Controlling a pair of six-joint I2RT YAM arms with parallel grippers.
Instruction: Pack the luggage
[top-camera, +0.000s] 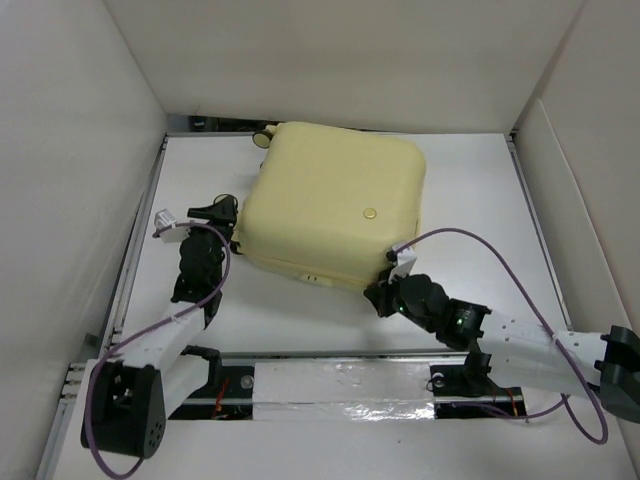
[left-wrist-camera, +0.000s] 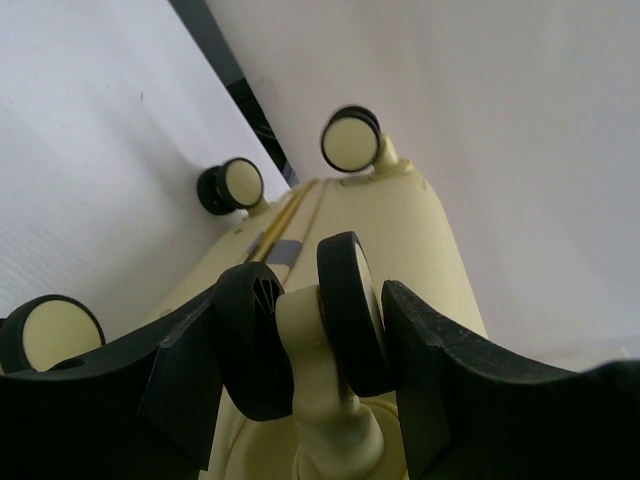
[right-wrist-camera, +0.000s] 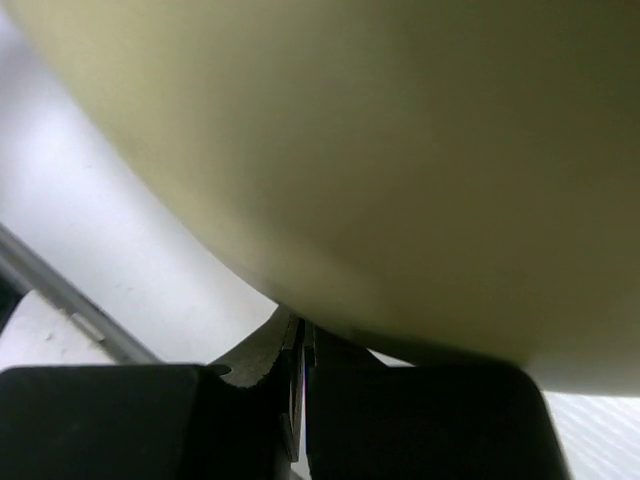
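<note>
Left claw was found clamped on a caster wheel of the luggage. One black finger pressed the wheel's left disc and the other its right disc, with the cream stem standing between them. In the overhead view this claw sat at the left side of the case, well above the surface.

Right claw had its fingers together, with nothing visible between them. The tips lay just under the curved lower edge of the pale yellow shell. From above, this claw was at the near right corner of the case.

Three further wheels, black with cream hubs, were seen past the gripped one on the same end of the case. A gold-coloured seam line ran between them.

The luggage lay flat and closed on the far half of the surface, roughly midway between the left and right edges and turned slightly askew. Its wheeled end faced the left edge, and one wheel was close to the far edge. A small round gold badge showed on the upper shell.

A purple cable looped above the right arm. Plain white walls enclosed the surface on three sides
</note>
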